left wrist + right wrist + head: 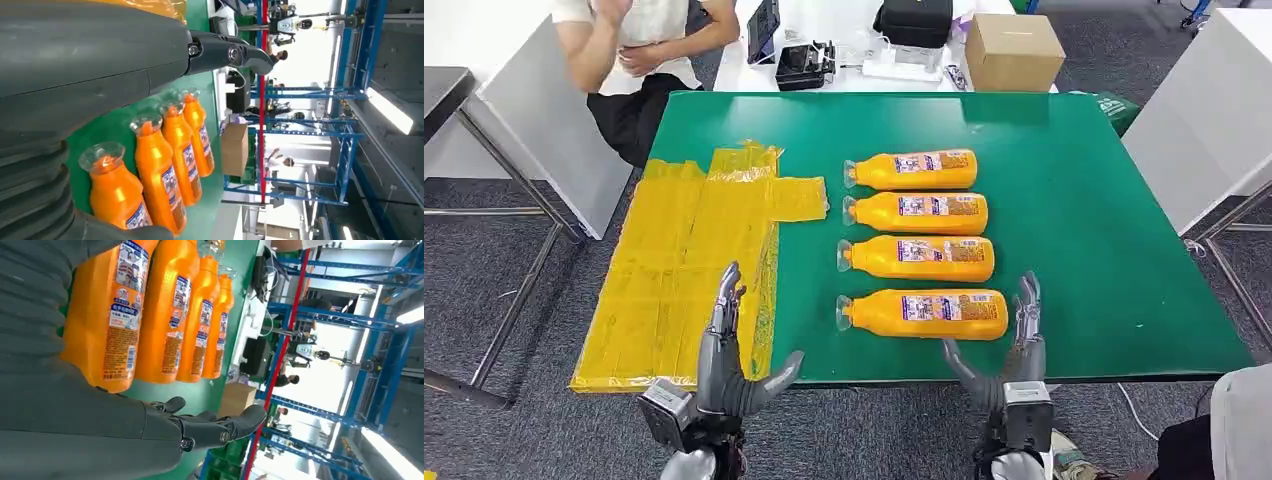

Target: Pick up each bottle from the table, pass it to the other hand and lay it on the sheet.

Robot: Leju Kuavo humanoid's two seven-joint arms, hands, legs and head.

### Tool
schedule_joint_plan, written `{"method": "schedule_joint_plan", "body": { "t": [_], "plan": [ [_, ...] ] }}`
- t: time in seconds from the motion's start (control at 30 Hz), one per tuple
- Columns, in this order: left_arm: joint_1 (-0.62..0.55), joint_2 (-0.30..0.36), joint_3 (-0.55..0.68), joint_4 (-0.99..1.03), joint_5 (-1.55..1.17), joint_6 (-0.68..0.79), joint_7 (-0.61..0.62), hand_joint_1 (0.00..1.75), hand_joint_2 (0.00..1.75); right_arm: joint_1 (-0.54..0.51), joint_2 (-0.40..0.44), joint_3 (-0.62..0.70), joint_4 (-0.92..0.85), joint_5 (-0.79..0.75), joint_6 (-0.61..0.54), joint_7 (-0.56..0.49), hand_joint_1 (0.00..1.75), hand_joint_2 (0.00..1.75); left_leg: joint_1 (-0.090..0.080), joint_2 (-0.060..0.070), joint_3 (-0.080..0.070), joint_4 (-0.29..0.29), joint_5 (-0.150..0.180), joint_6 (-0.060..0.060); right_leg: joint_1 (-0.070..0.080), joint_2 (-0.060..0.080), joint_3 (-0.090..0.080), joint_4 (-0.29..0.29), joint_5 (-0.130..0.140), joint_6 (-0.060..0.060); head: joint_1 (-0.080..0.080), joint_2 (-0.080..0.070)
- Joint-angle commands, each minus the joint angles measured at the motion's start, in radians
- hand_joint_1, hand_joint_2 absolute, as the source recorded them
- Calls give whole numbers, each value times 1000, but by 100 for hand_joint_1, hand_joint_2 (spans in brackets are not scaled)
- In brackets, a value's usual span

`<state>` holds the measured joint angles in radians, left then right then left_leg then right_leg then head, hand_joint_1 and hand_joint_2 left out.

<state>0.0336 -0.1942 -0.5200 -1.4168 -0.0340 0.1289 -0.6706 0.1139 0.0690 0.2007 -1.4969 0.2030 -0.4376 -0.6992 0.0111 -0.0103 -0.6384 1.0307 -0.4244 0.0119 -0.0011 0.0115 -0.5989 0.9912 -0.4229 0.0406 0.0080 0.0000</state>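
1. The right hand [1022,345] is seen at the near table edge, fingers straight and spread, thumb splayed toward the left hand; nothing is held. In the right wrist view its fingers [220,426] are likewise extended and bare.
2. The left hand [729,360] is held the same way, wide open and empty, fingers pointing away from the robot over the near end of the yellow plastic sheet [674,270].
3. Just beyond the right hand's fingertips, toward its thumb side, lies the nearest orange bottle [924,313], on its side, clear cap pointing toward the sheet. It is judged the natural first pick.
4. The grasp would best be made around the labelled middle of the body, with the thumb on the near flank and the fingers on the far one, so that the cap end is left free for the left hand at the handover.
5. The second orange bottle [917,257] lies close beyond the first; the fingers should be slid into the gap without it being nudged, as round bottles are likely to roll.
6. Farther out lie the third orange bottle [916,212] and the fourth orange bottle [912,170], all four parallel on the green table [1074,230].
7. The sheet lies beside the bottles' caps, under and beyond the left hand, with no bottle on it yet.
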Motion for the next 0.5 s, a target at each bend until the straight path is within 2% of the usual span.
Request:
{"method": "schedule_joint_plan", "body": {
  "t": [0.03,0.2,0.3,0.33,0.4,0.47,0.5],
  "plan": [
    [-33,32,-24,43,-24,21,-5,0,175,-39,-19,22,42,6,-13,1,0,175,-1,1,3,-1,0,0,0,0,2,-1,0,0,0,0],
    [-44,32,-34,98,-95,70,11,0,175,-64,-21,42,122,83,-38,1,0,175,-1,2,5,-2,0,0,0,0,4,-2,0,-1,0,0],
    [-55,32,-36,131,-157,104,29,0,175,-101,-36,23,249,287,-78,13,0,175,0,2,5,-3,0,0,0,0,5,-3,0,-1,0,0],
    [-55,32,-36,133,-157,104,29,0,175,-102,-42,17,253,287,-78,13,0,175,0,2,8,-4,0,0,0,0,7,-4,0,-1,0,0],
    [-65,27,-31,149,-156,98,37,0,175,-131,-70,20,298,402,-107,54,0,175,0,0,4,-2,0,0,0,-1,3,-2,0,0,0,0],
    [-90,18,-25,177,-149,85,49,0,175,-199,-146,39,366,588,-112,169,0,175,-1,0,4,-2,0,0,0,-1,4,-2,0,0,0,0],
    [-102,13,-22,192,-146,80,52,0,175,-230,-169,37,385,588,-96,173,0,175,-1,1,6,-3,0,0,-1,-1,6,-3,0,0,0,0]
  ]
}}
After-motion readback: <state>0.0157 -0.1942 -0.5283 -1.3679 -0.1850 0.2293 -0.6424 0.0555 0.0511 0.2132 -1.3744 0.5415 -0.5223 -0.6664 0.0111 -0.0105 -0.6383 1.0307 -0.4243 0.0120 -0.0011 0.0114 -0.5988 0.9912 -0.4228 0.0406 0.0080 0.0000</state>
